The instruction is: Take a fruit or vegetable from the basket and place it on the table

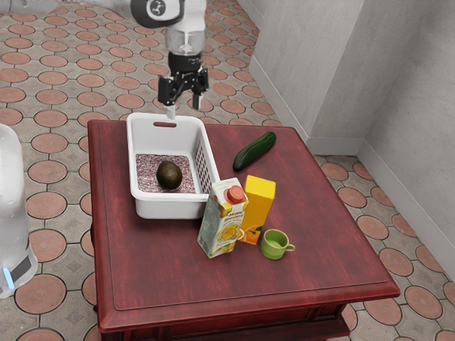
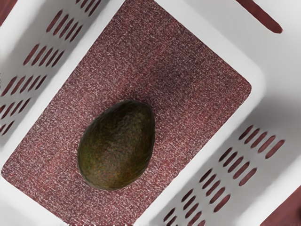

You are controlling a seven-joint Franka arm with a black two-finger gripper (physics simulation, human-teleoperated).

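- The jaws are standing well apart above the basket [image 1: 170, 208], gripping nothing.
- The avocado [image 2: 117, 146] is lying inside, on the basket's speckled bottom; reaching it is looking like the step in hand.
- A good pick is calling for centring above the avocado, descending clear of the side walls, closing across its narrower width and lifting past the rim before travelling sideways; its rounded shape is inviting a slip.
- The dark red, grained worktop [image 1: 156, 270] is also carrying a cucumber [image 1: 254, 151], a white carton [image 1: 220, 220], a yellow carton [image 1: 260, 202] and a green cup [image 1: 273, 246].
- Pinkish tiles are patterning the floor [image 1: 53, 259]; grey walls [image 1: 306, 71] are rising beyond.
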